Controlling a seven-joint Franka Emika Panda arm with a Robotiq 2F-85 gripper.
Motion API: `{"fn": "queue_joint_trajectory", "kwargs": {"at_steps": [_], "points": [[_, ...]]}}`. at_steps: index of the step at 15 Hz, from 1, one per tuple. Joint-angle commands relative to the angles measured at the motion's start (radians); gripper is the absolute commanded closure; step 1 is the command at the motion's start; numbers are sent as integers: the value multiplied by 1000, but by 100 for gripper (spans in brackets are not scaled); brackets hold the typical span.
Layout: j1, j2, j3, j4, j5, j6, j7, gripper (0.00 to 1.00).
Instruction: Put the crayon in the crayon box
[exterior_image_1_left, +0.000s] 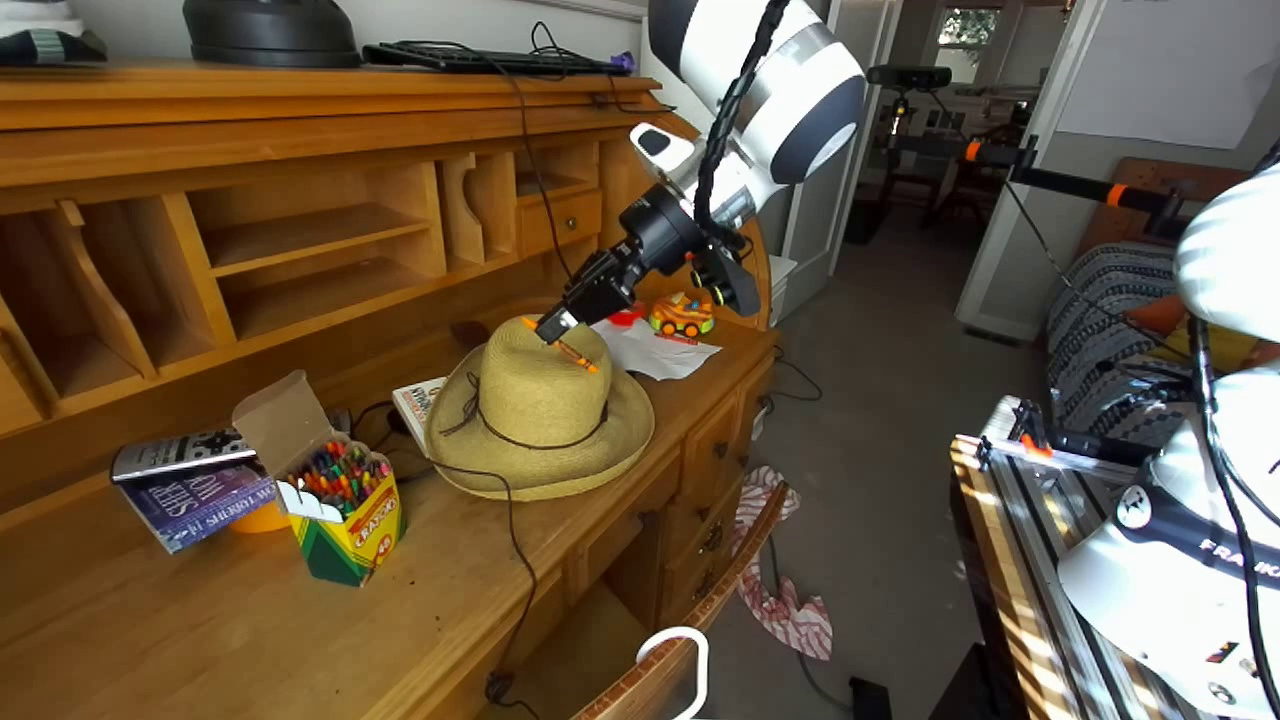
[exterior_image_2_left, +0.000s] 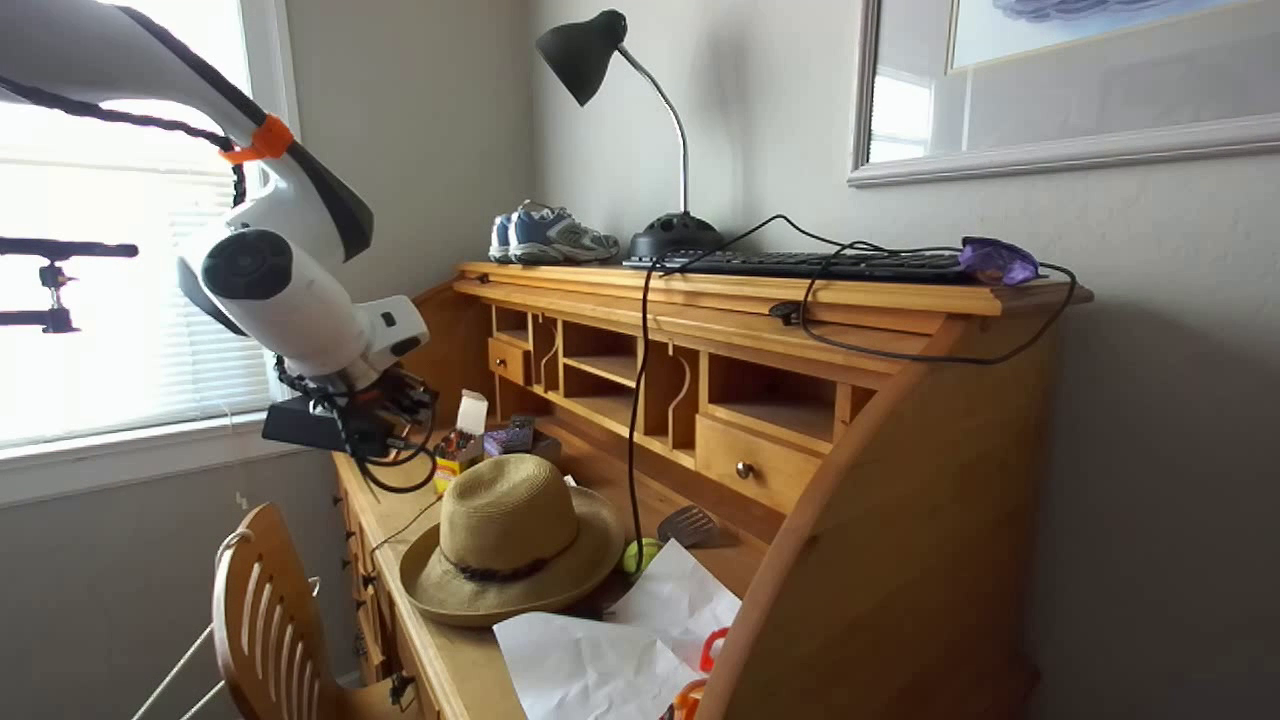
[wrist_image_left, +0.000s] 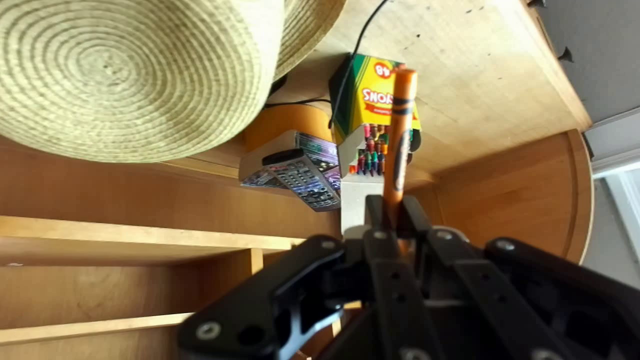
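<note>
My pincer (wrist_image_left: 394, 212) pinches the orange crayon (wrist_image_left: 398, 140). Lower than my pincer and well apart from it stands the crayon box (exterior_image_1_left: 367, 532), its tan lid (exterior_image_1_left: 282, 420) raised, packed with colourful crayons (exterior_image_1_left: 345, 475) (the straw hat (exterior_image_1_left: 540, 395), lower too, sits nearer me).

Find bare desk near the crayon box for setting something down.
Free: desktop between crayon box and front edge; also, mostly, between box and end panel. Crowded: behind the box, with a purple book; between box and straw hat, where a cable runs.
</note>
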Motion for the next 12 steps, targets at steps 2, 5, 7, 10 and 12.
{"fn": "queue_joint_trajectory", "kwargs": {"at_steps": [2, 5, 7, 10, 12], "points": [[63, 12, 5, 11, 356, 24, -322, 97], [108, -49, -48, -1, 579, -60, -491, 97], [130, -59, -81, -12, 699, -122, -581, 97], [143, -46, -131, -40, 827, -223, -699, 97], [355, -195, -344, -55, 703, -320, -447, 97]]}}
